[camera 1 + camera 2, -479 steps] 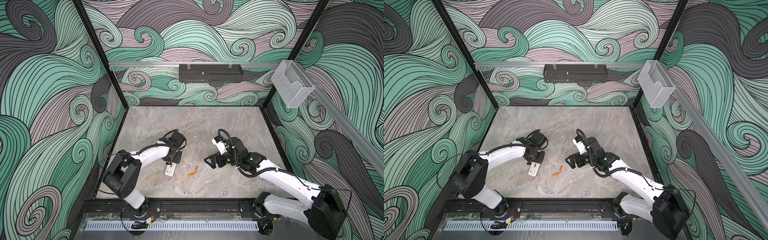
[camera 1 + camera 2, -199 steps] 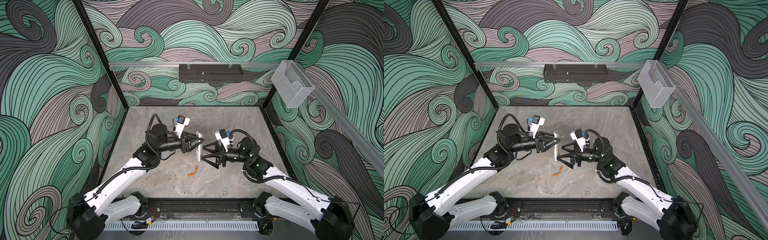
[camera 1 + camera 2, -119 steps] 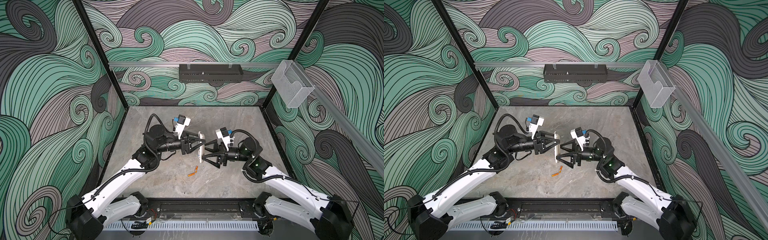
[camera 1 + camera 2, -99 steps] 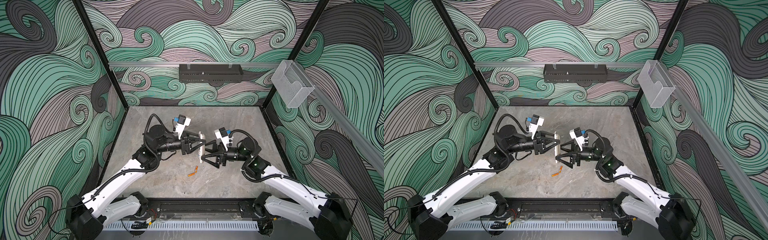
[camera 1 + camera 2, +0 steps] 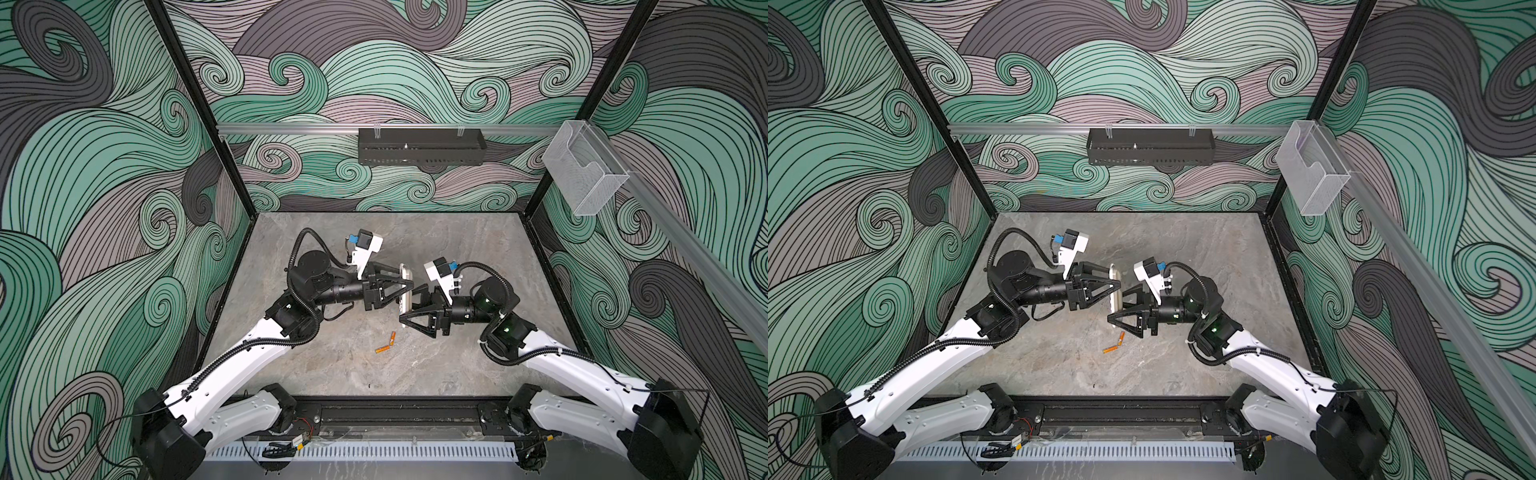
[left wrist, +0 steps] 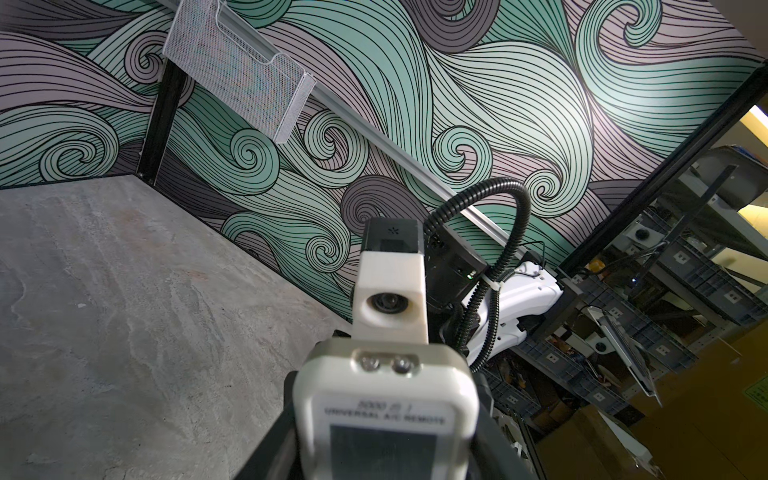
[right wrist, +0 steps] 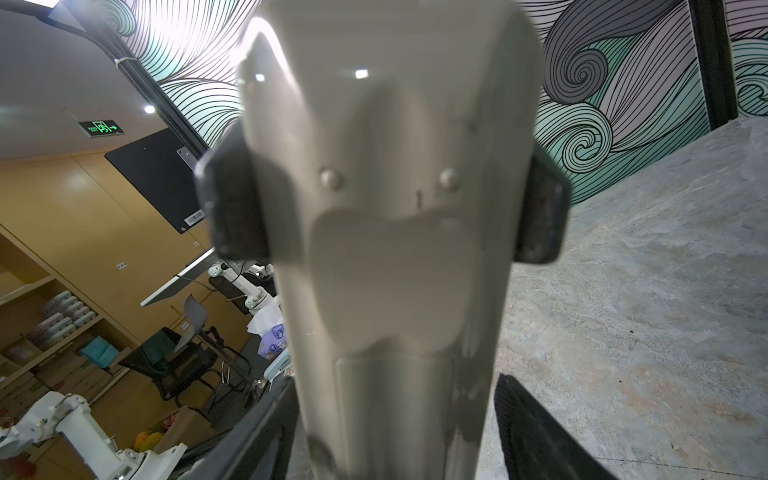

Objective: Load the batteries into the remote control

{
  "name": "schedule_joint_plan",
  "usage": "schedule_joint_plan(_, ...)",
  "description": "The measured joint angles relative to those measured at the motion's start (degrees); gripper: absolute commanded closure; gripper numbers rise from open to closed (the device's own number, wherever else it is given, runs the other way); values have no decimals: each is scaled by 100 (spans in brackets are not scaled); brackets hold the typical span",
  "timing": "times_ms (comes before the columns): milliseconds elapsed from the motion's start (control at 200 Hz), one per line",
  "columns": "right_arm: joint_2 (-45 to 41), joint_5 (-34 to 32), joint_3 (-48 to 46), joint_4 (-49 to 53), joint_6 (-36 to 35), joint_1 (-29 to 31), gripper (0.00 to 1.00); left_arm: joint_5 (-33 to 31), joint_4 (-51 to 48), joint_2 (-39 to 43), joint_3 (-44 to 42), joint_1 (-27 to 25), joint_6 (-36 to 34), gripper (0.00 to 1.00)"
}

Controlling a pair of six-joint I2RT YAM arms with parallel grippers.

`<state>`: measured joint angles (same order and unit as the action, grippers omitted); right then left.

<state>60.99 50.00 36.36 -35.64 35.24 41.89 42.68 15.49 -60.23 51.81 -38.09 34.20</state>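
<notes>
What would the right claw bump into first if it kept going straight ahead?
The remote control, held up by the left claw, just ahead of the right claw. Exact depth is unclear.

the left arm [image 5: 232, 365] and right arm [image 5: 582, 370] had smooth white shells and bulky black joints [image 5: 311, 270] — ribbed black cables [image 5: 266, 341] looped over them, and white camera housings [image 5: 375, 245] carried small blue plugs [image 5: 353, 240].

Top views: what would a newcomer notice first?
The remote control, held off the table at mid-scene in the left gripper, with the right gripper open astride it. Nearer the front edge, the two orange batteries lie loose on the grey table.
</notes>
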Motion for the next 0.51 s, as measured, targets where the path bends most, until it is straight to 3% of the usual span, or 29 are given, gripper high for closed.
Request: schedule_joint_plan(505, -2, -7, 0, -55, -66, 28, 58, -28, 79, 0, 0, -35, 33, 73)
